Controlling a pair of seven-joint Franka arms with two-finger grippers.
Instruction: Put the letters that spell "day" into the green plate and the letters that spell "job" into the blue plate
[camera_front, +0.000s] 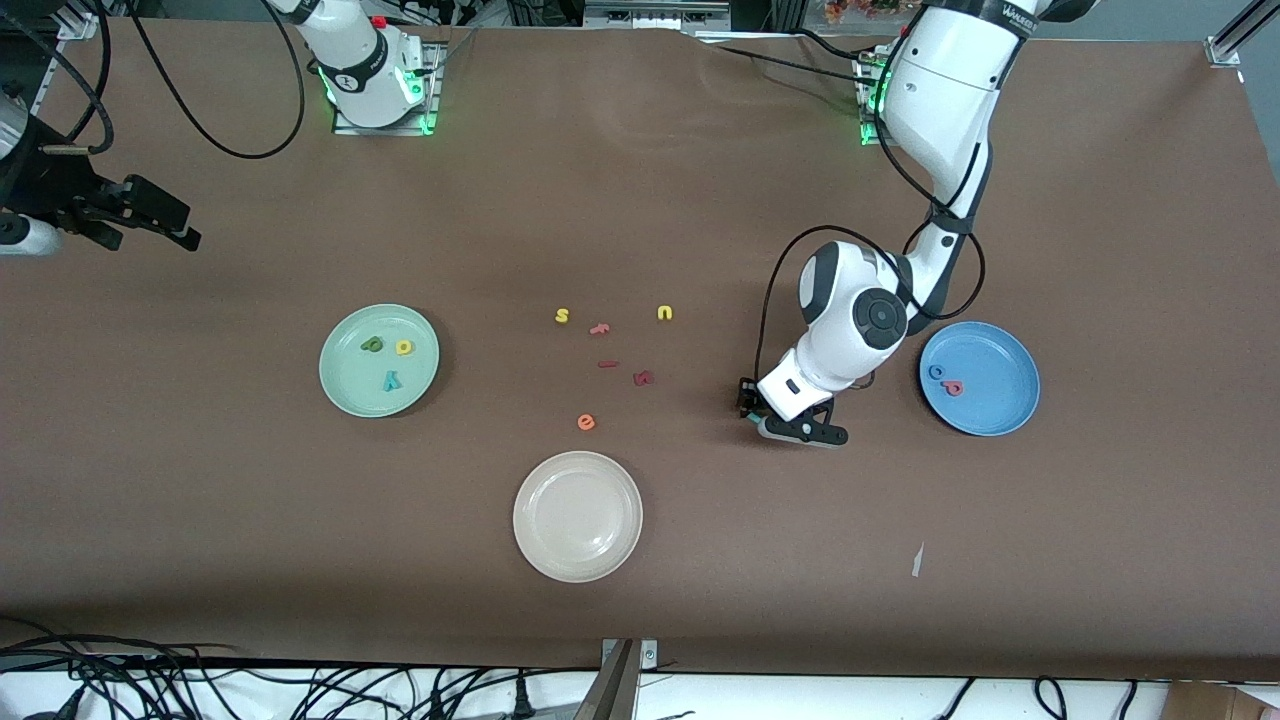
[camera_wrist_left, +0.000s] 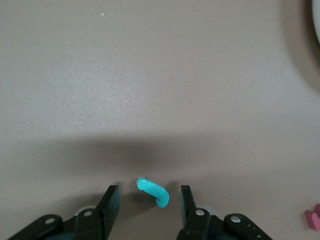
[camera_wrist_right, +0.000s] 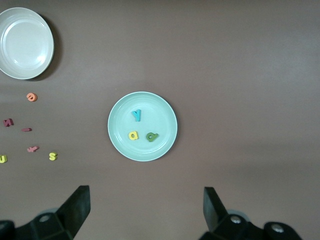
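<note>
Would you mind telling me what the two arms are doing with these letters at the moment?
The left tool is low on the table between the loose letters and the blue plate, its fingers either side of the teal j, not visibly clamped. The blue o and pink b lie in that plate. The d, a and y lie in the green plate. The right tool waits open, high above it.

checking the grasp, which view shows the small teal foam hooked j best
The left wrist view: the small teal foam hooked j lies on the table between the left end effector fingers. The front view shows only a sliver; the right wrist view shows none.
</note>
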